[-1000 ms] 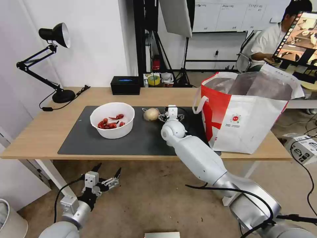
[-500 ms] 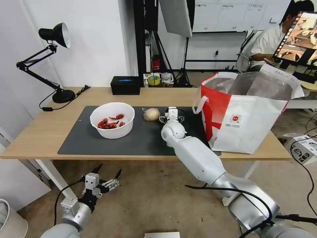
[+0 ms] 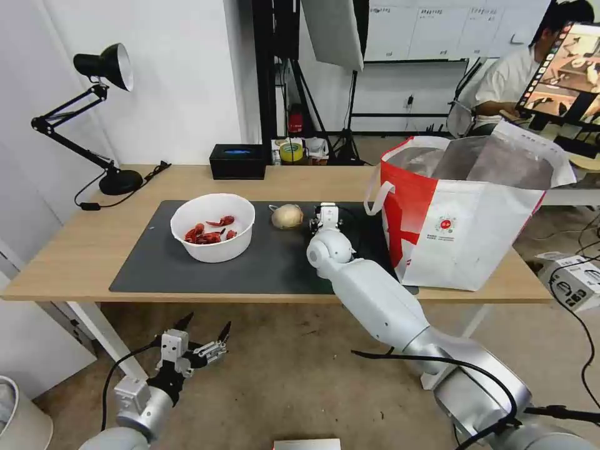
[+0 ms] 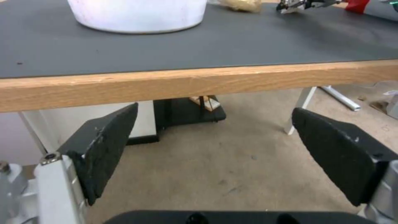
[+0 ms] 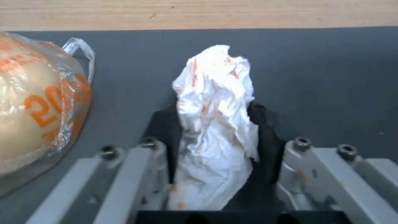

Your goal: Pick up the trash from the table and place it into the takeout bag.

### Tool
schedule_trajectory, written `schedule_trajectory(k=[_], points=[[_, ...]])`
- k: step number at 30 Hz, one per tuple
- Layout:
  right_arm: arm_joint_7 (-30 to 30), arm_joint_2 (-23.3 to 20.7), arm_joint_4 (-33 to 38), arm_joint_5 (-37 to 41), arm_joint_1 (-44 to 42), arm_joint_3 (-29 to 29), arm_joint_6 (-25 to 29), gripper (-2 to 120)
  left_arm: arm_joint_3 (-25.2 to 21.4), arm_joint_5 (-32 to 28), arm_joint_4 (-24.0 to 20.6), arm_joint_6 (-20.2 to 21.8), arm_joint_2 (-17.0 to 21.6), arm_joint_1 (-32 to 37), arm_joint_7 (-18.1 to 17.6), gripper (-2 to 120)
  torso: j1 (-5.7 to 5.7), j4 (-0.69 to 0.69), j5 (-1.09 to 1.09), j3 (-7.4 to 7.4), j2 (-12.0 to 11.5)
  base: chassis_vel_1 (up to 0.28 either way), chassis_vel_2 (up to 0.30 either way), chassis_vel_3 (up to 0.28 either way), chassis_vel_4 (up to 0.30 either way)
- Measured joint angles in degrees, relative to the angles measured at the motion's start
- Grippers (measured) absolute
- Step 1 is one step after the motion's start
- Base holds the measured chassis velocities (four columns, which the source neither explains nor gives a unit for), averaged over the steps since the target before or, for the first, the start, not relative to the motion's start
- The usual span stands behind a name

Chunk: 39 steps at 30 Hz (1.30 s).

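Right hand [image 5: 215, 149] clamps the tissue [image 5: 215, 124] on the mat [image 3: 187, 269], just beside the lump [image 3: 287, 216]. Bowl [image 3: 212, 226] sits further left, bag [image 3: 462, 219] to the right on the surface [image 3: 62, 262]. Left hand [image 3: 199, 340] hangs below the surface edge, fingers spread.

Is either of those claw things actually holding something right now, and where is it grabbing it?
Yes. The right gripper is shut on the crumpled tissue, pinching its lower half while the top sticks out. The left gripper hangs open below the table edge, holding nothing.
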Motion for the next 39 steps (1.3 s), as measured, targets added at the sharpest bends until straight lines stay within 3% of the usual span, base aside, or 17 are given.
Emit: schedule_trajectory(k=[4, 8, 10, 13, 15, 16, 19, 20, 27, 32, 34, 39], points=[[0.09, -0.72, 0.88, 0.59, -0.31, -0.08, 0.06, 18, -0.08, 0.03, -0.25, -0.03, -0.25, 0.59, -0.02, 100, 0.0, 0.0, 0.0, 0.0, 0.0, 0.0, 0.0, 0.0, 0.0], [-0.08, -1.13, 1.45, 0.81, -0.47, -0.09, 0.5, 11, -0.14, 0.17, -0.37, -0.06, -0.37, 0.87, -0.03, 100, 0.0, -0.01, 0.0, 0.01, 0.0, 0.0, 0.0, 0.0, 0.0], [-1.2, -2.27, 3.65, 1.22, -0.91, -0.09, 1.95, 0, -0.26, 0.41, -0.48, -0.12, -0.54, 1.22, -0.04, 100, 0.0, -0.01, 0.0, 0.02, -0.01, 0.0, 0.0, 0.0, 0.0], [-1.37, -3.22, 5.7, 1.41, -1.37, -0.12, 2.17, 0, -0.36, 0.58, -0.64, -0.21, -0.69, 1.42, -0.08, 100, 0.0, 0.0, 0.0, 0.01, -0.01, 0.0, 0.0, 0.0, 0.0], [-1.43, -6.63, 12.74, 2.01, -3.24, -0.44, 2.21, 0, -0.66, 0.75, -1.88, -0.61, -0.9, 2.31, -0.12, 100, 0.0, 0.0, 0.0, 0.01, -0.01, 0.0, 0.0, 0.0, 0.0], [-1.43, -6.63, 12.74, 2.01, -3.24, -0.44, 2.21, 0, -0.66, 0.75, -1.88, -0.61, -0.9, 2.31, -0.12, 100, 0.0, 0.0, 0.0, 0.01, -0.01, 0.0, 0.0, 0.0, 0.0], [-1.31, -12.7, 24.66, 3.05, -7.73, -0.98, 1.88, 0, -1.2, 0.89, -3.12, -0.71, -0.92, 3.24, -0.13, 100, 0.0, -0.02, 0.01, 0.0, -0.01, 0.0, 0.0, 0.0, 0.0], [-1.31, -12.7, 24.66, 3.05, -7.73, -0.98, 1.88, 0, -1.2, 0.89, -3.12, -0.71, -0.92, 3.24, -0.13, 100, 0.0, -0.02, 0.01, 0.0, -0.01, 0.0, 0.0, 0.0, 0.0], [-2.01, -21.42, 42.33, 3.69, -16.02, 1.98, 1.19, 0, -1.83, 0.98, -5.02, -0.73, -0.69, 4.46, -0.2, 100, -0.01, -0.01, 0.01, 0.0, -0.01, 0.0, 0.0, 0.0, 0.0], [-5.93, -25.89, 48.5, 3.85, -19.47, 5.52, 2.38, 0, -1.77, 1.28, -5.02, -0.71, -1.08, 4.59, -0.26, 100, -0.01, -0.02, 0.01, 0.0, -0.01, 0.0, 0.0, 0.0, 0.0], [-10.42, -29.15, 51.8, 3.67, -20.94, 9.03, 5.11, 0, -1.43, 1.78, -5.02, -0.7, -1.48, 4.76, -0.25, 100, -0.01, -0.02, 0.01, 0.0, -0.01, 0.0, 0.0, 0.0, 0.0], [-13.78, -33.08, 54.65, 3.86, -20.5, 13.51, 7.47, 0, -1.03, 2.21, -5.04, -0.7, -1.77, 4.77, -0.25, 100, -0.01, -0.02, 0.01, 0.0, 0.0, 0.0, 0.0, 0.0, 0.0]])
